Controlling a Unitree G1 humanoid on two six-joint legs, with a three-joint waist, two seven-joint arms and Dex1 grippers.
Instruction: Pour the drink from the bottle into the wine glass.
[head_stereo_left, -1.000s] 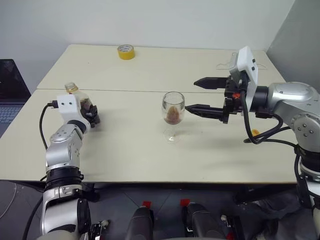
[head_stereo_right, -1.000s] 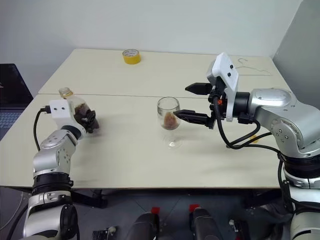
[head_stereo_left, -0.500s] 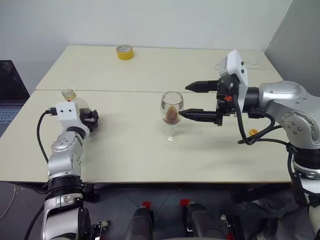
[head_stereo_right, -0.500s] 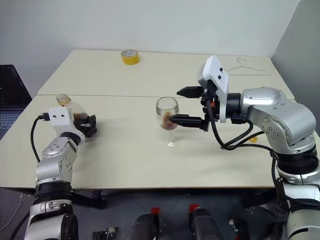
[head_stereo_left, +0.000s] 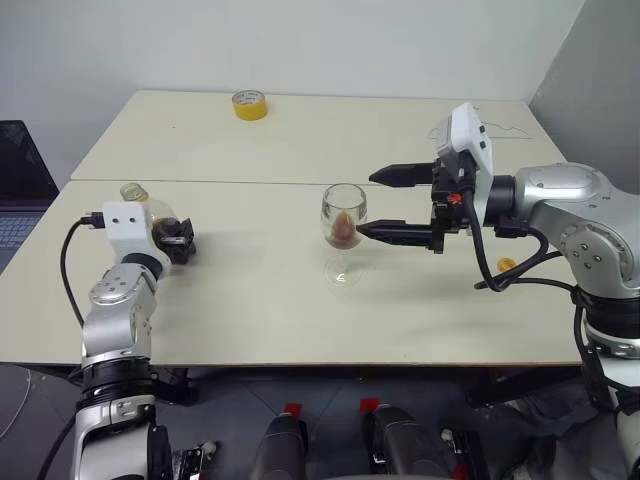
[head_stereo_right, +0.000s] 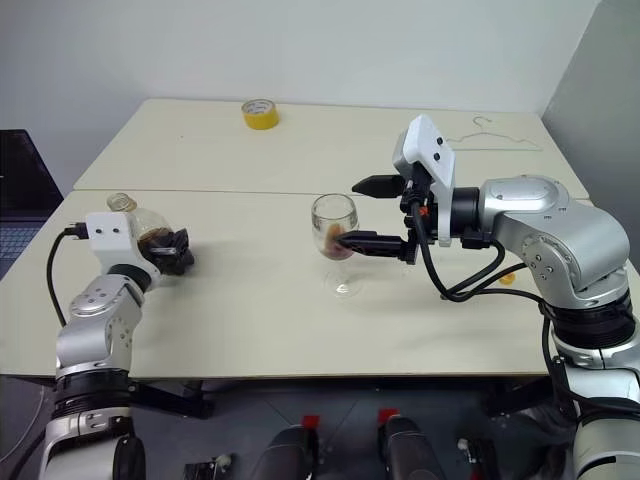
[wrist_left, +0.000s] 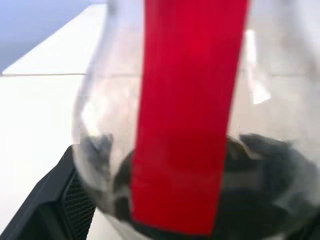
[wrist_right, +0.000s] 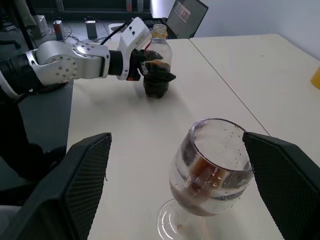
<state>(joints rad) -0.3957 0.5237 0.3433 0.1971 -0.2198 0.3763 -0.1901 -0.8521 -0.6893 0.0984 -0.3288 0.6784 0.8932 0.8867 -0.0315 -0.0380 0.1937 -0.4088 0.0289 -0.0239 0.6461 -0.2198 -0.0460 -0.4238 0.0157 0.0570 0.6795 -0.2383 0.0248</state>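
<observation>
The wine glass (head_stereo_left: 345, 232) stands mid-counter (head_stereo_left: 300, 320) toward the front edge, some brown drink (wrist_right: 200, 176) in its bowl, just beyond the spread fingers of the released right pincer (head_stereo_left: 372, 203). Near the counter's left edge the bottle (head_stereo_right: 140, 228) stands upright, its red label (wrist_left: 187, 115) showing no readable writing, with the released left pincer (wrist_right: 150, 64) around it. A yellow tape roll (head_stereo_left: 250, 103) lies at the far edge.
</observation>
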